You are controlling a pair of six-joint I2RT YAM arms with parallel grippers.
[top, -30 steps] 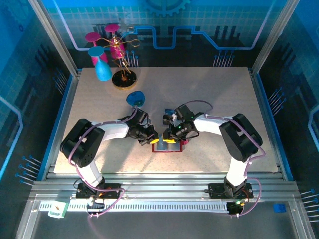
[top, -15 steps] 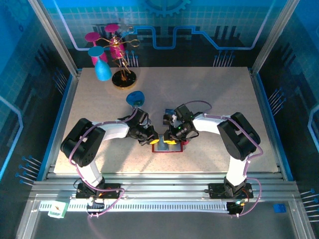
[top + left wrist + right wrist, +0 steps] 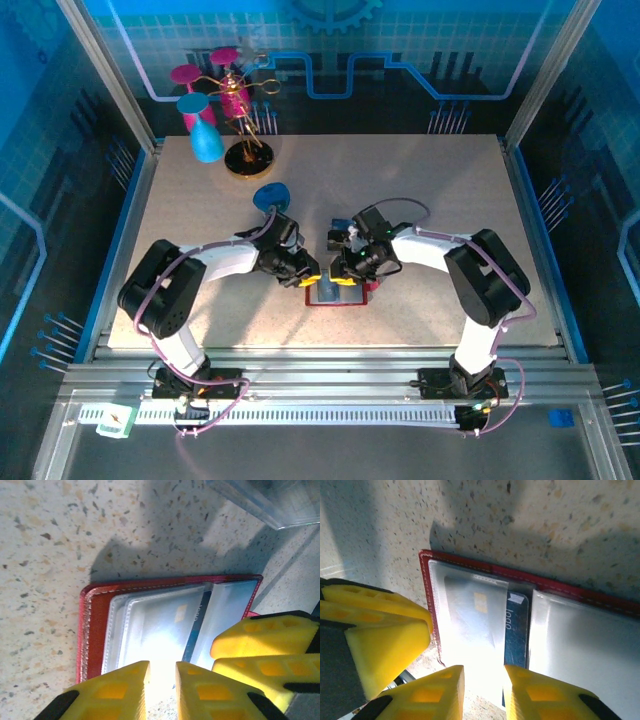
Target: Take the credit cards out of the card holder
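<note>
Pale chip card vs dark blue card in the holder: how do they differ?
Colour: the pale card is greyish-white with a gold chip; the dark blue card carries white lettering. Exposure: the pale card shows a broad face under a clear sleeve; the dark blue card shows just a narrow strip beside it. Both lie in the open red card holder.

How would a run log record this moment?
card holder: open | credit cards: inside, not removed | left gripper: open | right gripper: open

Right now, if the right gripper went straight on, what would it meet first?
Probably the card holder: the right gripper points at its open face, over a sleeved credit card. Depth unclear.
</note>
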